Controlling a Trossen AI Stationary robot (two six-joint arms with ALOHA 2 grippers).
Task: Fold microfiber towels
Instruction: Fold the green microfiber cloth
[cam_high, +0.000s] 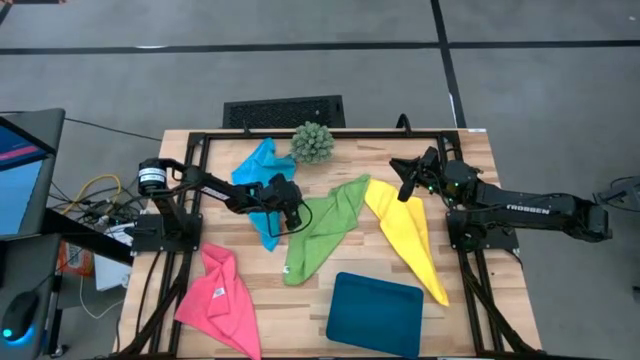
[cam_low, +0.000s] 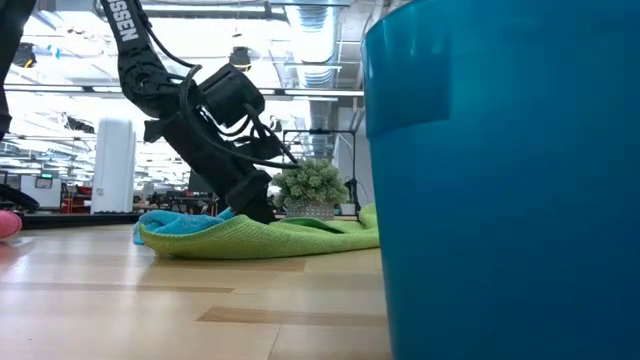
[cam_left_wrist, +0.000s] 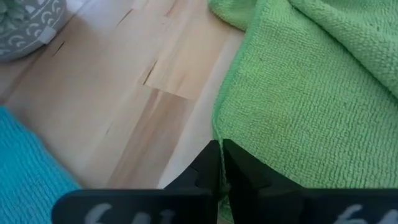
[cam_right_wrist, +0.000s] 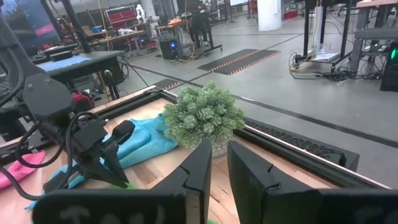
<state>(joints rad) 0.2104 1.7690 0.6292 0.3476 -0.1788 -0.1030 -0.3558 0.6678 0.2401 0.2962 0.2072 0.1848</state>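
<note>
A: High view — where's the lime green towel (cam_high: 322, 232)?
B: Mid-bench, between the sky blue towel (cam_high: 262, 170) and the yellow towel (cam_high: 408, 236). Left gripper (cam_high: 291, 216) fingers pinch its edge.
A: Right gripper (cam_high: 408, 186)?
B: Raised, fingers slightly parted, holding nothing.

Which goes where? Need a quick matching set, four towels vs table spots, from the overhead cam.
Things:
1. pink towel
2. yellow towel
3. green towel
4. blue towel

Places in the high view:
A. beside the spiky plant
B. under the left gripper
C. below the right gripper
D. near corner on the left arm's side

Pairs: 1-D, 2-C, 3-B, 4-A
</note>
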